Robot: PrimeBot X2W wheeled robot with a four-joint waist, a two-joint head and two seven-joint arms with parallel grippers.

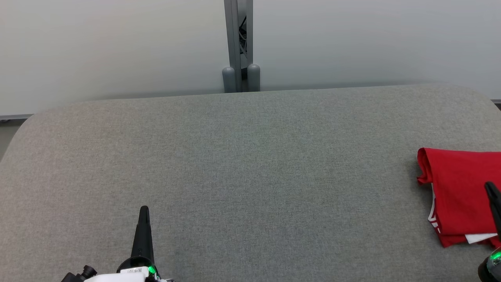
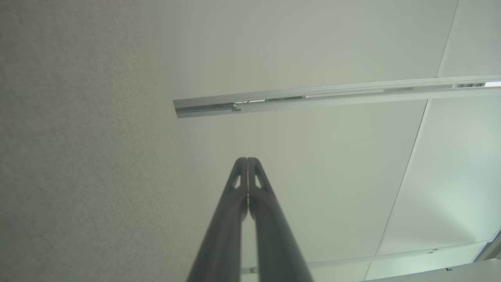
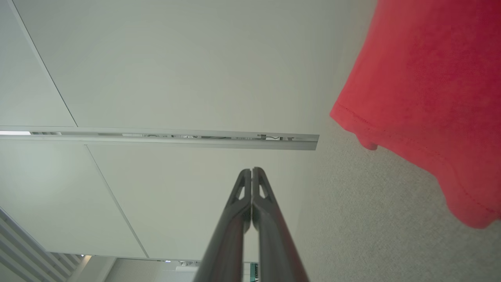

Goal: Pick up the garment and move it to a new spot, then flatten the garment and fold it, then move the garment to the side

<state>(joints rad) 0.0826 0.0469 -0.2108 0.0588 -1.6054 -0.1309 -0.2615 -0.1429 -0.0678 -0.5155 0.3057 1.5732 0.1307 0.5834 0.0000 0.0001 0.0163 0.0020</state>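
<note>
Head cam: high, looking forward and down across the grey padded surface to the pale wall and grey post behind it. Left wrist cam: low, rolled sideways, sighting along the left gripper at the wall; the surface runs up its left edge. Right wrist cam mirrors that along the right gripper, surface on its right, red garment close to the lens. All three share the post; head and right wrist share the garment.
</note>
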